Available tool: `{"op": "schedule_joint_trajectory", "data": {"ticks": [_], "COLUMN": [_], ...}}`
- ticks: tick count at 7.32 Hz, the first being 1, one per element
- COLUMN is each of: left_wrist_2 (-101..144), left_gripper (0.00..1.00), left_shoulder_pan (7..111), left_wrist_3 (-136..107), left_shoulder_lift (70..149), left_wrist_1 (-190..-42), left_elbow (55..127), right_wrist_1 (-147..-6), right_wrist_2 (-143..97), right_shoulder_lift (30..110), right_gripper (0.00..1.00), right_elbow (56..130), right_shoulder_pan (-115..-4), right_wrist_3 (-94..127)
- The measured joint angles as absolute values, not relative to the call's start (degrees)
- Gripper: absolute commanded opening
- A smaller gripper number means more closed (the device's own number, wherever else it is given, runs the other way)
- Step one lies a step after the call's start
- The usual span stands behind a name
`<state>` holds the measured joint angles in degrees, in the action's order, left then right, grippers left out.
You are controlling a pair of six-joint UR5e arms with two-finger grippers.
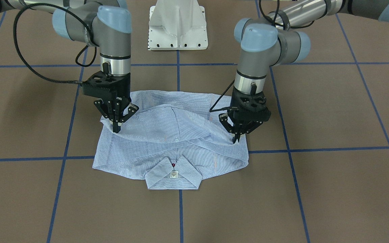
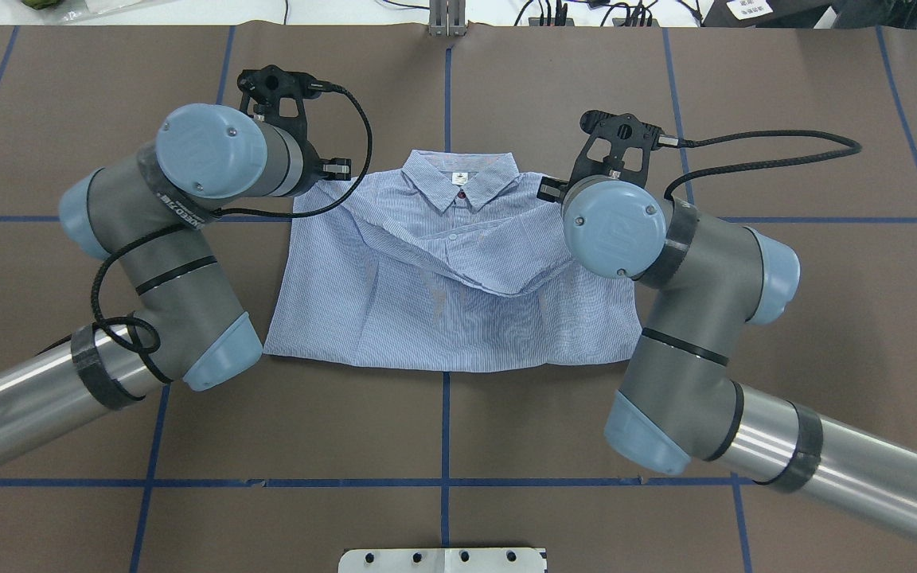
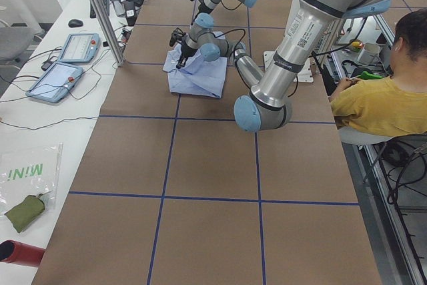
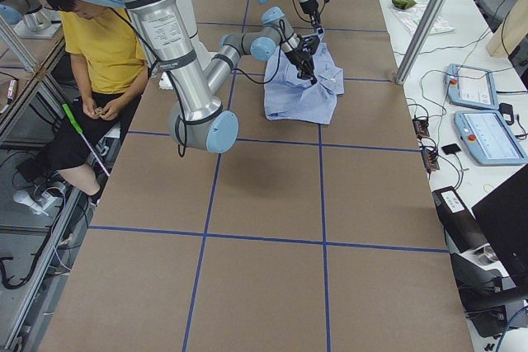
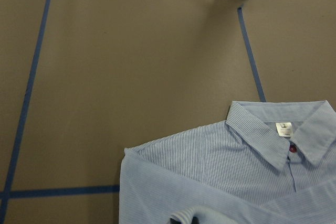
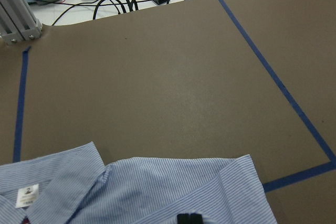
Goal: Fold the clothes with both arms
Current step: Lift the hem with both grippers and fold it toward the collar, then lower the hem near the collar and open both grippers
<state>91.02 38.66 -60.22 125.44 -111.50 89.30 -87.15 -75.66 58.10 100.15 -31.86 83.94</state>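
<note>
The light blue striped shirt (image 1: 171, 135) lies on the brown table, collar (image 1: 173, 177) and white neck label on the side away from the robot. A folded-over layer of it is raised between the two grippers. My left gripper (image 1: 236, 139) is shut on the shirt's fabric at one end of that layer. My right gripper (image 1: 116, 128) is shut on the fabric at the other end. In the overhead view the shirt (image 2: 442, 294) shows, but the wrists hide both grippers. The wrist views show the shirt (image 5: 220, 177) (image 6: 157, 192) just under the fingertips.
The white pedestal base (image 1: 178, 25) stands behind the shirt. Blue tape lines cross the brown table (image 2: 458, 414). A person in a yellow shirt (image 3: 387, 98) sits beside the table. Pendants and cables lie on the white side table (image 4: 487, 121).
</note>
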Motion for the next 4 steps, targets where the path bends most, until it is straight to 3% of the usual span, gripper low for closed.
{"op": "schedule_joint_trajectory", "data": {"ticks": [4], "left_wrist_2": [91.56], "left_gripper": [0.00], "left_shoulder_pan": [40.81], "left_wrist_3": [-53.75], "left_shoulder_lift": [126.03], "left_wrist_1": [-116.09], "left_elbow": [82.26], "right_wrist_1": [-79.79], "right_wrist_2": [-86.05], "right_shoulder_lift": [56.70], "right_gripper": [0.00], "right_elbow": [89.60], "right_shoulder_pan": [-38.07], "right_wrist_3": [75.15]}}
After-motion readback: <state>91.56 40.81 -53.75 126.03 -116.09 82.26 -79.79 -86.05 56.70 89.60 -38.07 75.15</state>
